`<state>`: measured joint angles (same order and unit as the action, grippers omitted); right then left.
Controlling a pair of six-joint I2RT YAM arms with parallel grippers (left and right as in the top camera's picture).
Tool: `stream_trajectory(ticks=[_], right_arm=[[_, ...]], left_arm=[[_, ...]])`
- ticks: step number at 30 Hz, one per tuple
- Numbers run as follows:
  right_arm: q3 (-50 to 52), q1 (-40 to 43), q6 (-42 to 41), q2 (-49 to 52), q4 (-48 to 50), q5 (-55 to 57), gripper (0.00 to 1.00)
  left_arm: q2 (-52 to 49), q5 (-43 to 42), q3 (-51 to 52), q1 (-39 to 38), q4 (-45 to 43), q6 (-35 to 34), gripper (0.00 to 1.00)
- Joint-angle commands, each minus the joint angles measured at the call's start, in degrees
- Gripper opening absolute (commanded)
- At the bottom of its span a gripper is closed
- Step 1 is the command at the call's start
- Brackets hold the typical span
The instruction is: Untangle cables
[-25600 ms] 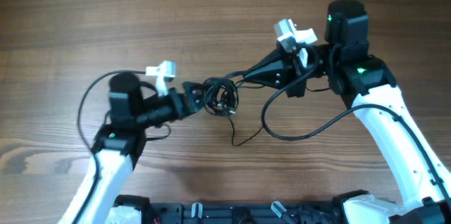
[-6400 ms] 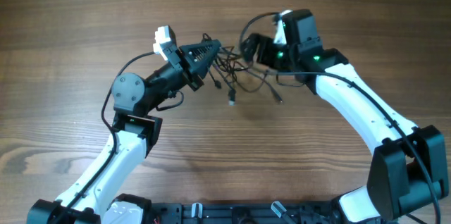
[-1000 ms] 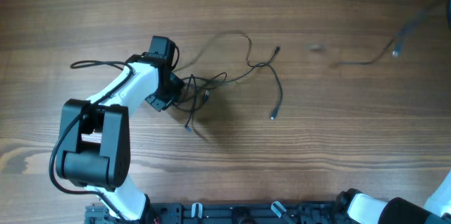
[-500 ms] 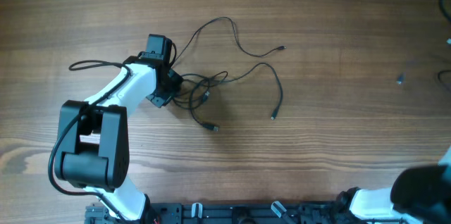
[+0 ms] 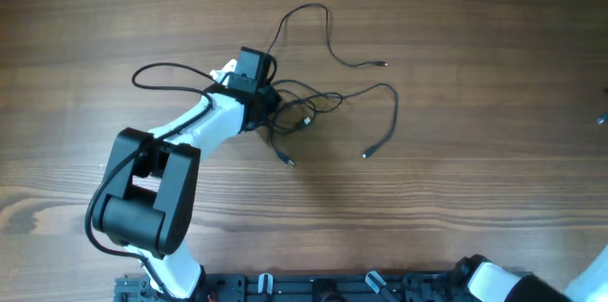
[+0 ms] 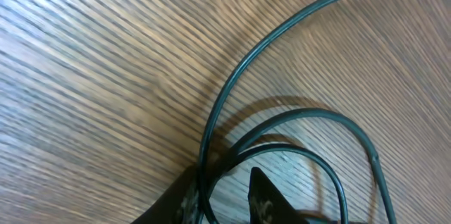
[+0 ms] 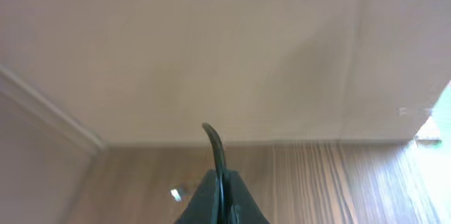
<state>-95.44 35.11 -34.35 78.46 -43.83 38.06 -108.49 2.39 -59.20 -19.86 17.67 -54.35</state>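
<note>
Cables: bunched knot sits upper centre of the overhead frame on the bench. Loose strands fan out from it, one looping up toward the top edge, one curving right and down to a plug at mid-frame, one short tail with a plug just below the knot.

Left claw is at the knot's left side. In the wrist view its fingers sit slightly apart with strands running between them; cannot tell if they actually pinch.

Right claw is out of the overhead frame, raised and facing a wall, closed tight on a cable end.

Risks:
- Only one claw is at the knot, so a pull likely drags the whole bunch instead of freeing a strand.
- A plug could catch in a loop and cinch the knot tighter.
</note>
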Motion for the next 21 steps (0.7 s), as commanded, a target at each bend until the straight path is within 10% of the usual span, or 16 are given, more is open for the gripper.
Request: stream_trajectory(ticks=[1, 12, 16, 19, 21], right_arm=[[-0.5, 1.2, 3.7, 2.7, 3.5, 2.6, 0.04], [-0.4, 7.0, 6.3, 34.4, 2.5, -7.2, 0.05], [-0.4, 6.9, 12.2, 44.2, 0.9, -17.9, 0.24], [-0.4, 6.8, 17.8, 47.3, -0.2, -23.2, 1.0], [-0.5, 6.9, 17.8, 46.6, -0.4, -23.0, 1.0]], left_arm=[[-9.4, -2.8, 6.4, -2.5, 3.3, -0.2, 0.26], [-9.4, -3.0, 6.4, -2.7, 3.6, -0.1, 0.29], [-9.4, -3.0, 6.4, -3.1, 3.5, -0.1, 0.28], [-9.4, -3.0, 6.4, -3.3, 3.5, -0.1, 0.3], [-9.4, -3.0, 6.4, -3.3, 3.5, -0.1, 0.37]])
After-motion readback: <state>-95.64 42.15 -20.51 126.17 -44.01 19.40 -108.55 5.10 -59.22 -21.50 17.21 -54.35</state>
